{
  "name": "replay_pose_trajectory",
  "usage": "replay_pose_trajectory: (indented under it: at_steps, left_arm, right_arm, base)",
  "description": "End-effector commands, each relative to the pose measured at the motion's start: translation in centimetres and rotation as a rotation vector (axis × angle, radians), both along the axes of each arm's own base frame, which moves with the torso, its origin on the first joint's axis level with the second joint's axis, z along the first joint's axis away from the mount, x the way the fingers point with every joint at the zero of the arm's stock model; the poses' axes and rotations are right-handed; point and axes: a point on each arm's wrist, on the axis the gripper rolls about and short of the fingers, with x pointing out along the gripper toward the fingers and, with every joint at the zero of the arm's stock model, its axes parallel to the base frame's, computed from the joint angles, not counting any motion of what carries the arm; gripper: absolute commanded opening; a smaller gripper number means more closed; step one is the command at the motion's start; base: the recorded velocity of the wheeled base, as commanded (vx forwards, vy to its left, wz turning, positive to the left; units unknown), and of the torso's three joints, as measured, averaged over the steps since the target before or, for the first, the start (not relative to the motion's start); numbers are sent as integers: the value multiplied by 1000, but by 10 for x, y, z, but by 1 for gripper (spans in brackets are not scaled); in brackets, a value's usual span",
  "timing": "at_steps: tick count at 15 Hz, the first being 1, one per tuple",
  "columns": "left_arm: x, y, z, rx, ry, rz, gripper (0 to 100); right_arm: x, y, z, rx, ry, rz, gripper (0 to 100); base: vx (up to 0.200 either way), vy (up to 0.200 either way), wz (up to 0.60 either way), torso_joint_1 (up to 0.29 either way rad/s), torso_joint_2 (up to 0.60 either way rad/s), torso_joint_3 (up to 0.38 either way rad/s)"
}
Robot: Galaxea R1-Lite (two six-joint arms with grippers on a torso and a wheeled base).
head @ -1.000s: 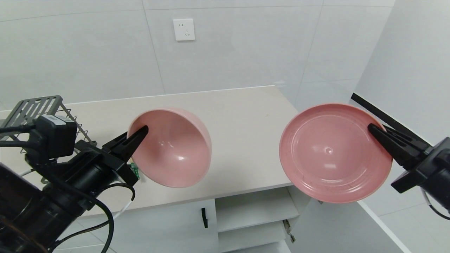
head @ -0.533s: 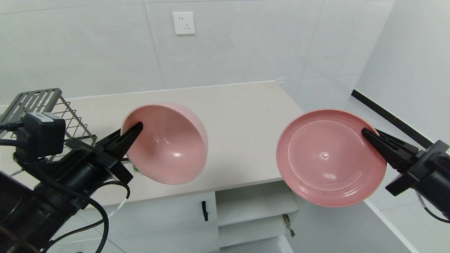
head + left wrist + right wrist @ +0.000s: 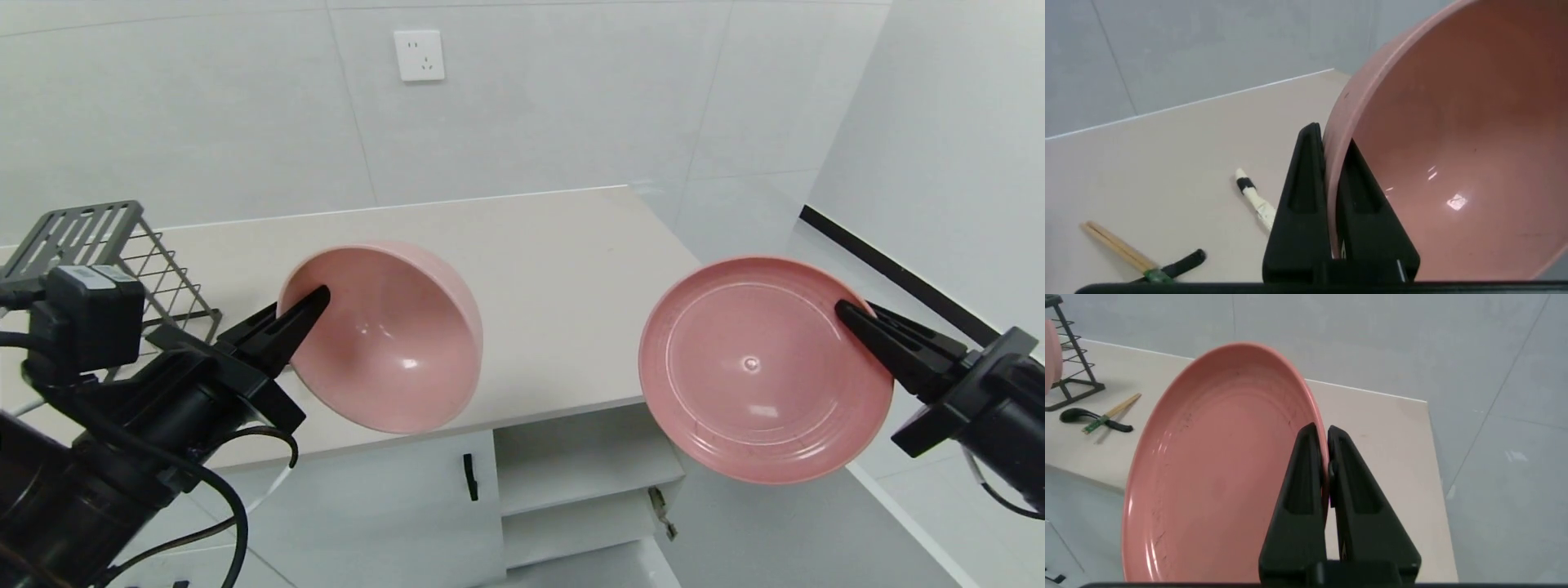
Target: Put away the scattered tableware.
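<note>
My left gripper is shut on the rim of a pink bowl, held tilted on its side above the front of the beige counter. In the left wrist view the fingers pinch the bowl's wall. My right gripper is shut on the rim of a pink plate, held nearly upright past the counter's right end. The right wrist view shows the same plate clamped edge-on. Chopsticks and a white-handled utensil lie on the counter.
A dark wire rack stands at the counter's left. Below the counter, open white shelves sit beside a shut door with a black handle. A black spoon lies near the rack. Tiled walls close the back and right.
The whole head view has shifted, so the camera moved. Both grippers keep their hold; bowl and plate stay at about the same pose.
</note>
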Motion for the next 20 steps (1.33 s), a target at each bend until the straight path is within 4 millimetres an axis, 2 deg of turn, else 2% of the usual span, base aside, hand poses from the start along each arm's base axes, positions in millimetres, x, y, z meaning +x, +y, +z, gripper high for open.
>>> replay_pose_trajectory:
  at_steps: [1,8,12,15,20]
  left_arm:
    - [1,0,-1,3,5,0,0]
    - [-1,-2,-3,7,12,-14,0]
    - [-12,-12,-11,34,41,-91,0]
    - [-16,-16,-23,130,53,-109,0]
    - [-22,-22,-28,152,68,-154,0]
  right_arm:
    - [0,0,0,-1,1,0,0]
    - [3,4,-9,-17,47,17,0]
    - [4,9,-19,-38,98,39,0]
    - [4,10,-26,-48,131,46,0]
    - [6,11,-30,-59,154,46,0]
  base:
    - [0,0,0,0,0,0]
    - [0,0,0,-9,15,10]
    - [0,0,0,-217,442,215]
    - [0,0,0,-268,533,255]
    - [0,0,0,-263,512,247]
